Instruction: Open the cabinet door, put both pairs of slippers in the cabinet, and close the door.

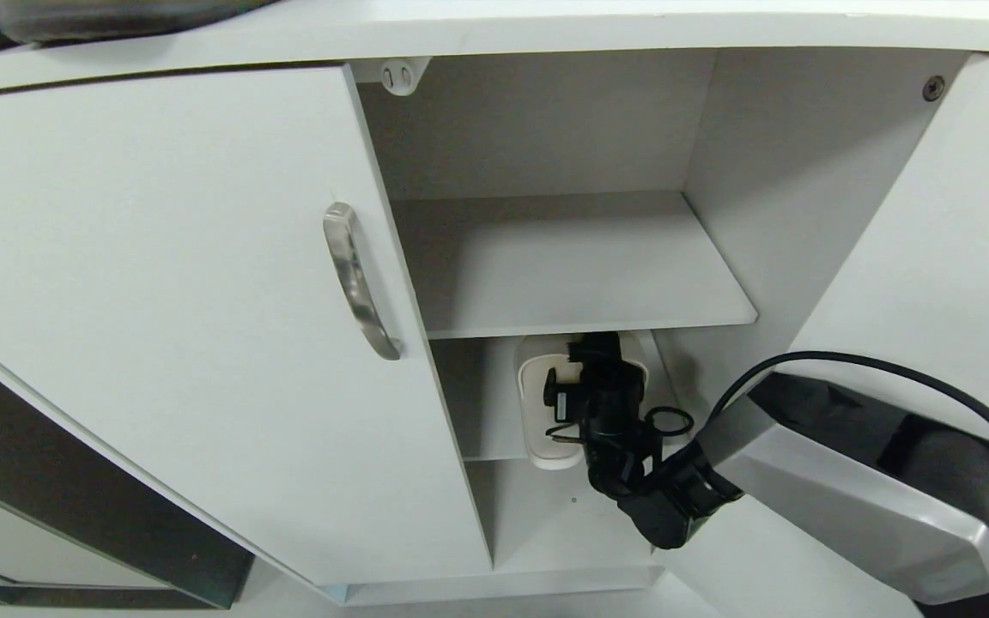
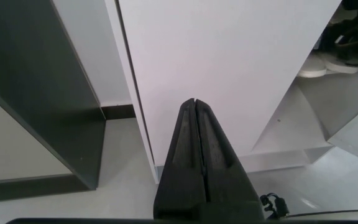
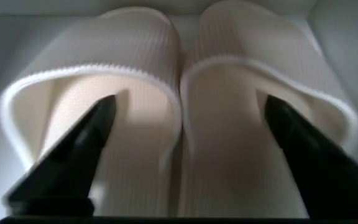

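— Right arm [image 1: 846, 489] is closest to the head camera, coming in from 4 o'clock, and the right gripper [image 1: 595, 356] is inside the cabinet [image 1: 769, 172].
— Jaws?
— Spread wide, clamping nothing: one of its fingers [image 3: 82, 146] stands at the mouth of each slipper (the wrist view is plain on that). The pair of cream slippers [image 3: 179, 62] lies side by side, touching, on the lower shelf [image 1: 490, 442], at 6 o'clock under the upper shelf [image 1: 580, 266].
— So which step?
— Setting down a pair, I'd say; the release looks done. The right door [image 1: 932, 257] stands open at 3 o'clock. The left door [image 1: 160, 300] is shut at 9 o'clock, its handle [image 1: 357, 283] untouched.
— And the left gripper [image 2: 194, 109]?
— Fingers pressed together, holding nothing, low before the left door.
— Next?
— A straight pull-back toward 6 o'clock, fingers kept off the slipper rims so the pair isn't dragged out, and the cable loop [image 1: 670, 421] kept off the shelf edge. Another pair and the door closing remain, by my reckoning.
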Tool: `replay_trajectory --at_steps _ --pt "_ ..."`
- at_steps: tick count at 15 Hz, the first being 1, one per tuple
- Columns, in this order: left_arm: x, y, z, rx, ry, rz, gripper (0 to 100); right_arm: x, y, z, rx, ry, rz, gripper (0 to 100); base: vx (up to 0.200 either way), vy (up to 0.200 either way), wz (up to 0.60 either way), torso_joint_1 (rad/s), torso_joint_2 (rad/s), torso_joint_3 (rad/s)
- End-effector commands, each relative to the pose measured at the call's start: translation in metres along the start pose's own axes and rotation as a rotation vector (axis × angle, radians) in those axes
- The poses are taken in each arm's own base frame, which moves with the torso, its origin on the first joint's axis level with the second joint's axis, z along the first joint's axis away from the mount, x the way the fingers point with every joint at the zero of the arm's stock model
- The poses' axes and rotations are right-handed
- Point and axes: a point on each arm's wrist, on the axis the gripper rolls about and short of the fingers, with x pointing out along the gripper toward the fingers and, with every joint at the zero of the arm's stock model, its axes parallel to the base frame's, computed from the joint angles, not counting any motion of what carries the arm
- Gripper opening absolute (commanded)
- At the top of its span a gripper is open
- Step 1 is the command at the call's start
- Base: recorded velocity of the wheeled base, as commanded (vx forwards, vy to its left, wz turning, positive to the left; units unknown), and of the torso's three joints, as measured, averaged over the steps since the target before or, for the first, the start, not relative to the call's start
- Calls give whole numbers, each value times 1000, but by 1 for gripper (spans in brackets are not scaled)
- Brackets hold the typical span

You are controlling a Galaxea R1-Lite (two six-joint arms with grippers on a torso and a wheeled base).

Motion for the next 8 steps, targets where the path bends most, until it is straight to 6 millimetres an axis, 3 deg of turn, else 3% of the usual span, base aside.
replay_trajectory --at_steps 1,4,8 --pt "0 0 0 1 2 1 0 -32 -1 24 10 -14 36 100 0 0 0 0 0 0" --pt "0 0 0 1 2 1 0 -77 -7 22 -7 0 67 100 0 0 0 0 0 0" --pt "0 0 0 1 2 1 0 -88 -6 22 -11 -5 87 100 0 0 0 0 0 0"
